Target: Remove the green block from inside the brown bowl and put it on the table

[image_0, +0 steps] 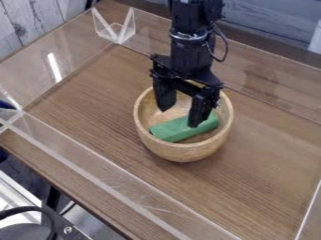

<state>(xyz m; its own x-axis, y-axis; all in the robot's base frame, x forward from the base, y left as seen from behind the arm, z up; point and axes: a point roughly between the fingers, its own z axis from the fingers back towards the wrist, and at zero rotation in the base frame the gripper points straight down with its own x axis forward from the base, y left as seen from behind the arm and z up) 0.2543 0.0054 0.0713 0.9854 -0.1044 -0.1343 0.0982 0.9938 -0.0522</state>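
Note:
The brown bowl (183,144) sits near the middle of the table (100,112). Inside it lies the green block (179,131), angled from lower left to upper right. My gripper (183,111) hangs straight down over the bowl, open, with one finger on each side of the block's upper part. Its fingertips (198,116) reach down inside the rim. The far end of the block is partly hidden behind the fingers. Nothing is held.
Clear acrylic walls (75,192) edge the table on all sides, with a clear bracket (115,26) at the back left corner. Bare tabletop lies left and right of the bowl. The black arm (192,28) rises above the bowl.

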